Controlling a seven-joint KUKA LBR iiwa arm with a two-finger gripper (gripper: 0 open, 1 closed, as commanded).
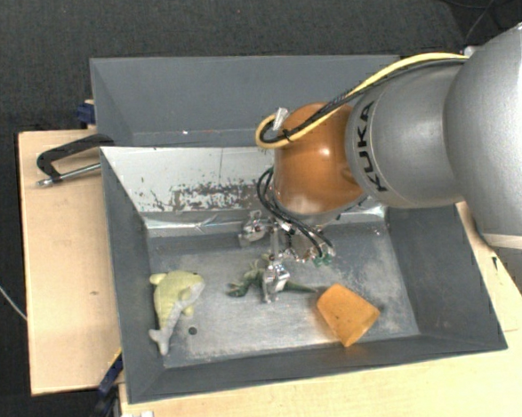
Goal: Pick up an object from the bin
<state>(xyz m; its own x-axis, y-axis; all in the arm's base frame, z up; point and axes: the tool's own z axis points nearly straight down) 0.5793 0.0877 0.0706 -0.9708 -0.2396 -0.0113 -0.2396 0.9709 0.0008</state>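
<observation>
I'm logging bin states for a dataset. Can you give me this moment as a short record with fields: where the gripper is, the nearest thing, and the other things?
gripper position: gripper low over the middle of the bin floor
nearest thing: small green thing, thin and sprawling, right at the gripper
left side: pale yellow plush fish, lying apart
right side: orange wedge-shaped block, apart from the gripper
anything held: cannot tell

Overhead view, slightly oblique, facing bin [131, 283]
</observation>
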